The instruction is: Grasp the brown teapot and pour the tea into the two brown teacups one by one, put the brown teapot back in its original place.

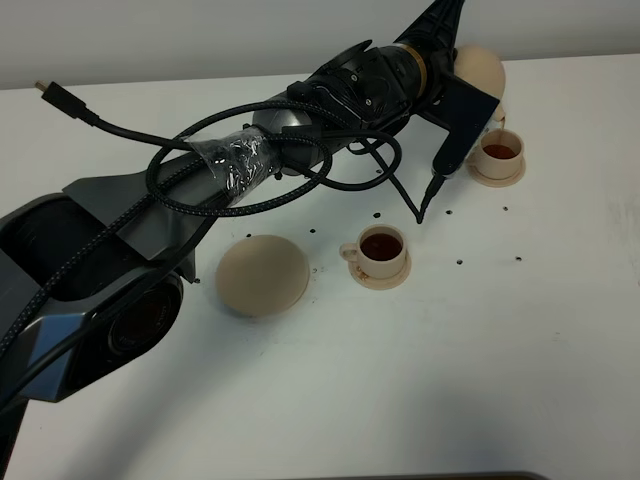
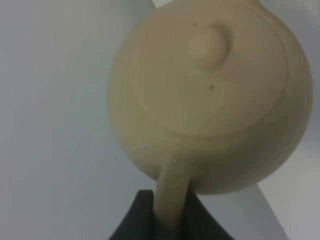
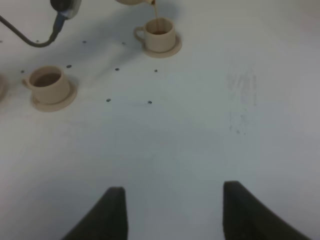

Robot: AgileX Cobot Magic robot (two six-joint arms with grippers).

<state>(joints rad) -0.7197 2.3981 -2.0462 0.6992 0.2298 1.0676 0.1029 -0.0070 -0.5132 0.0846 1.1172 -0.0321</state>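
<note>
Large saucer (image 1: 263, 275) sits empty at left-centre on the white table (image 1: 400, 380). Right of it, near teacup (image 1: 381, 248) on its small saucer, full of tea. Far right, left gripper (image 2: 170, 220) clamps the handle of the brown teapot (image 1: 480, 70), tipped above far teacup (image 1: 499, 152), thin tea stream (image 3: 155, 11) falling in. Right gripper (image 3: 172, 207) hovers over bare table, jaws spread, holding nothing.

light: even, bright | shadows: soft | teapot (image 2: 210, 100) blurred (too close)
</note>
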